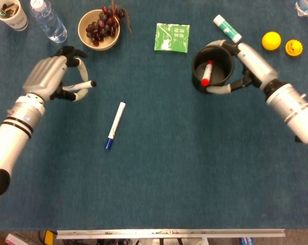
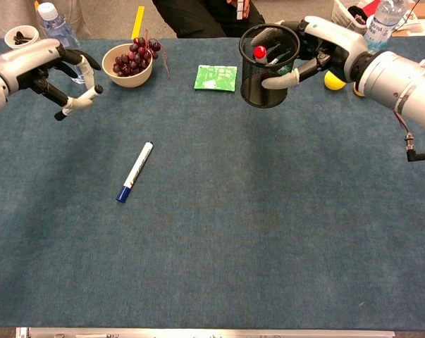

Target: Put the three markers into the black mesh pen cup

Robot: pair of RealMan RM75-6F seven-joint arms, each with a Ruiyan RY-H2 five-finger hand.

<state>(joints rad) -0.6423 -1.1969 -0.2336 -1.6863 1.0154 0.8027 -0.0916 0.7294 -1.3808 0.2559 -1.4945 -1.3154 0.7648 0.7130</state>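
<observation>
Leftmost, our left hand (image 1: pixel 50 76) grips a black-tipped marker (image 1: pixel 78 86) above the worktop (image 1: pixel 159 168), just below the bowl of grapes (image 1: pixel 99 28). Next, a blue-capped marker (image 1: pixel 115 125) lies flat on the blue cloth, well apart from both hands. Further right sits a green packet (image 1: pixel 171 37). Then our right hand (image 1: pixel 245 69) wraps around the black mesh pen cup (image 1: pixel 212 68), holding it; a red-capped marker (image 1: pixel 207 74) stands tilted inside. A green-labelled glue stick lies beyond the cup
</observation>
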